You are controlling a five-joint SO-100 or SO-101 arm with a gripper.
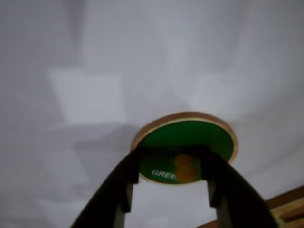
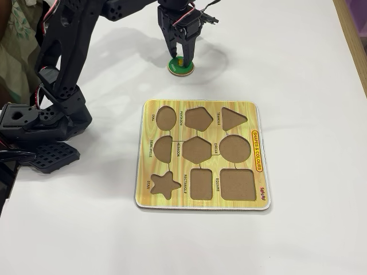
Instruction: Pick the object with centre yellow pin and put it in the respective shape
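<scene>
A green round disc (image 1: 190,135) with a wooden rim, white lettering and a yellow centre pin (image 1: 184,167) lies flat on the white table. In the fixed view the disc (image 2: 184,69) sits at the top centre, above the puzzle board. My gripper (image 1: 171,159) is open and points down over the disc, with its dark fingers (image 1: 126,180) on either side of the pin and not touching it. In the fixed view the gripper (image 2: 180,57) stands right above the disc with the pin (image 2: 180,60) between its tips.
The yellow shape board (image 2: 255,150) lies in the table's middle with several empty cut-outs, the circle one (image 2: 235,148) at centre right. A board corner shows in the wrist view (image 1: 289,204). The arm's base (image 2: 46,132) stands at left. A wooden edge (image 2: 352,34) runs along the right.
</scene>
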